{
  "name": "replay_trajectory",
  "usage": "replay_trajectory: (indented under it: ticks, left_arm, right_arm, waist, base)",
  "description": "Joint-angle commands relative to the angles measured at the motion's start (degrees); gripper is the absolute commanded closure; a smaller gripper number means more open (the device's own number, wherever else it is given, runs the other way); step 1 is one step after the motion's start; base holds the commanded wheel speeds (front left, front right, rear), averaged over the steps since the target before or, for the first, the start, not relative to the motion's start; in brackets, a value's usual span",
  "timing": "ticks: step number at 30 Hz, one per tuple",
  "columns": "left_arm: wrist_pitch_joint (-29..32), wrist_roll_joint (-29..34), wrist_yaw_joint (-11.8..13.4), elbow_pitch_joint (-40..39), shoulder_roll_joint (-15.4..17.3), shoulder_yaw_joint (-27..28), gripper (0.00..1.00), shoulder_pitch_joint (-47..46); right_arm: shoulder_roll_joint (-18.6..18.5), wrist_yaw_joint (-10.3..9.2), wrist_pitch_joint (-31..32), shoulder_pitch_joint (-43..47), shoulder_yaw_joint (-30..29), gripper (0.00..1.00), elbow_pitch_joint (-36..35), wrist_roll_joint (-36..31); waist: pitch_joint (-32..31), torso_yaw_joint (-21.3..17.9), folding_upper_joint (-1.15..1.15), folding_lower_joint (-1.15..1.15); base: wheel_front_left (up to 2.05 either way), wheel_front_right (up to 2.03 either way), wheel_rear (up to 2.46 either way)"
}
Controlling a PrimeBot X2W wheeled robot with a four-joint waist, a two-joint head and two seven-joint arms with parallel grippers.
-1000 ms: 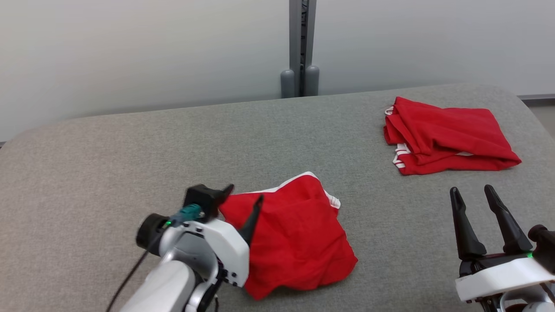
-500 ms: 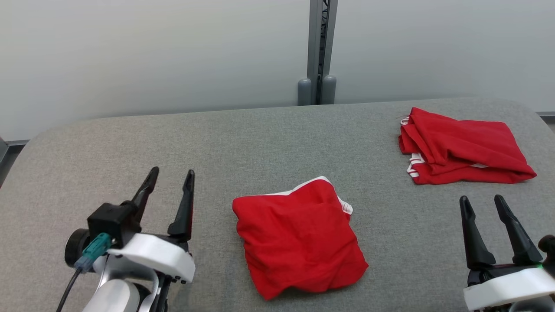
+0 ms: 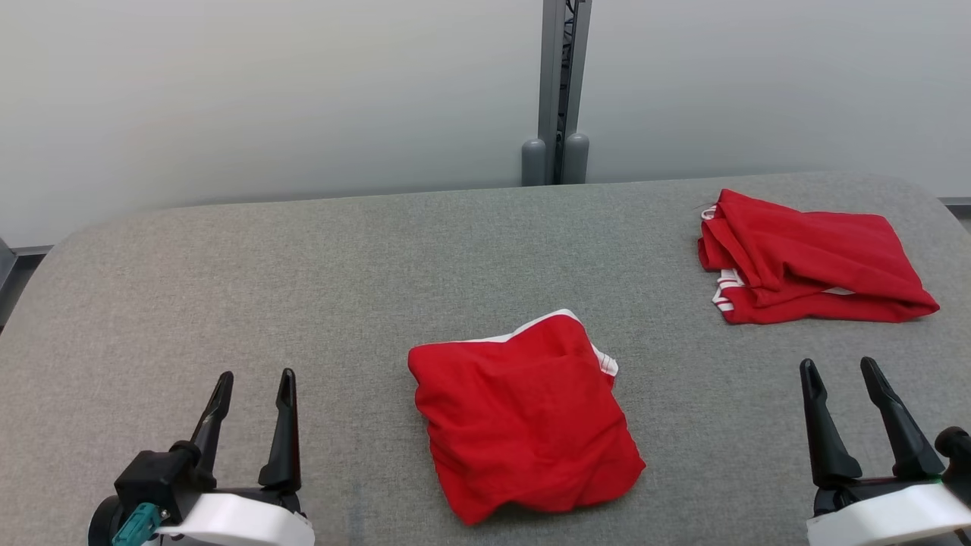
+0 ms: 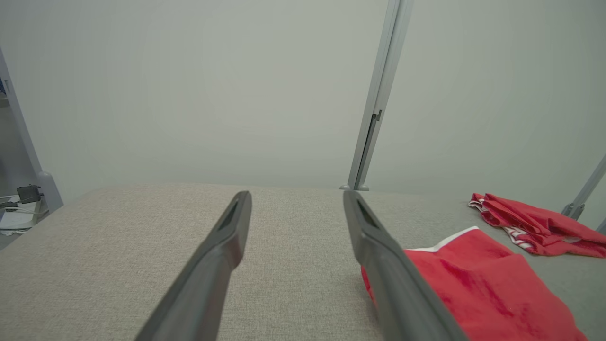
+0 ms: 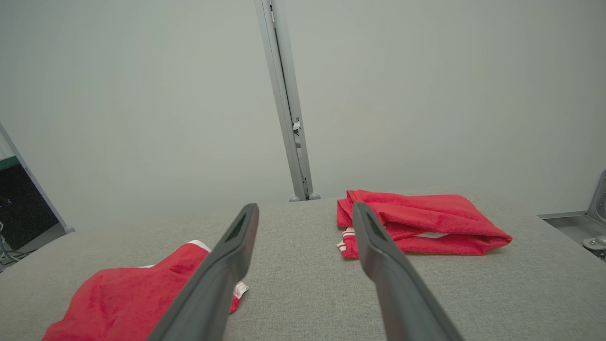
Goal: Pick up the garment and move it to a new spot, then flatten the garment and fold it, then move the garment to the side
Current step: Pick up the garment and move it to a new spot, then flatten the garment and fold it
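Garment (image 3: 523,425), red with white trim, folded to a rumpled square, lies between left gripper (image 3: 256,375) and right gripper (image 3: 837,363), touching neither. We count two red items; second garment (image 3: 812,258) sits beyond right gripper. Both grippers wide, empty.

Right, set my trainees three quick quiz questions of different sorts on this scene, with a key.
1. True or false: the left gripper is holding the near garment.
2. Where on the table does the far garment lie? A: at the far right. B: at the far left. C: on top of the near garment.
3. Fill in: the right gripper has its jaws ____.
Key: 1 false, the left gripper is open and apart from the near garment; 2 A; 3 open.
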Motion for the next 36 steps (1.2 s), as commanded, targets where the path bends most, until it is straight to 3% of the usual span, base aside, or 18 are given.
replay_trajectory:
  ticks: [1,12,28,36]
  left_arm:
    - [-0.27,-0.17,-0.02,0.17,-0.12,0.28,0.0,0.26]
    - [-0.74,0.13,-1.37,1.34,-0.77,0.18,0.0,-1.07]
    - [-0.4,-0.16,-1.4,2.14,-1.09,-0.76,0.0,-2.18]
    - [0.57,0.2,-1.68,1.41,-1.09,-1.62,0.0,-4.23]
  right_arm:
    - [-0.27,0.04,-0.42,0.45,0.05,0.0,0.08,-0.53]
    - [-0.51,0.04,0.28,-0.05,0.43,0.0,-0.06,-0.32]
    - [-1.22,0.04,0.8,-1.2,1.28,0.0,0.93,0.13]
    - [-4.69,0.04,8.74,-8.69,5.76,0.0,6.38,2.7]
  waist:
    - [-0.02,0.12,0.0,0.0]
    - [0.03,0.46,0.0,0.0]
    - [0.28,0.77,0.0,0.0]
    - [2.7,4.15,0.0,0.0]
  base:
    - [0.0,0.0,0.0]
    - [0.0,0.0,0.0]
    - [0.0,0.0,0.0]
    - [0.0,0.0,0.0]
